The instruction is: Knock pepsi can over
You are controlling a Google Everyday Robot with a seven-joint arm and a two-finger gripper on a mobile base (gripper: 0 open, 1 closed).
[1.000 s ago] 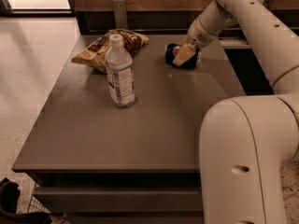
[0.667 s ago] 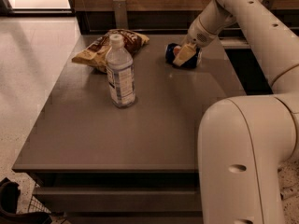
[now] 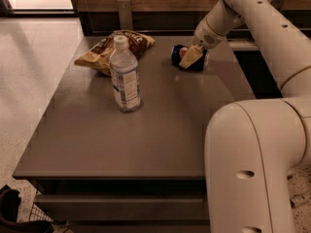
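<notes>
pepsi can [image 3: 177,55] lies on its side at upper centre-right of frame, on the far part of the grey table [image 3: 160,130]. Its long axis runs roughly left-right across the picture, one end toward the left, dark blue body with a bit of red showing. Gripper [image 3: 191,56] is down at the can, its pale tip in front of the can's middle and apparently touching it; can't tell if gripper is spread or closed. Arm [image 3: 252,23] comes in from the top right corner, slanting down-left to the can, with a big white link filling the lower right. Water bottle [image 3: 125,76] stands upright left of centre, well apart from the can. Chip bag [image 3: 97,57] lies behind the bottle, upper left.
</notes>
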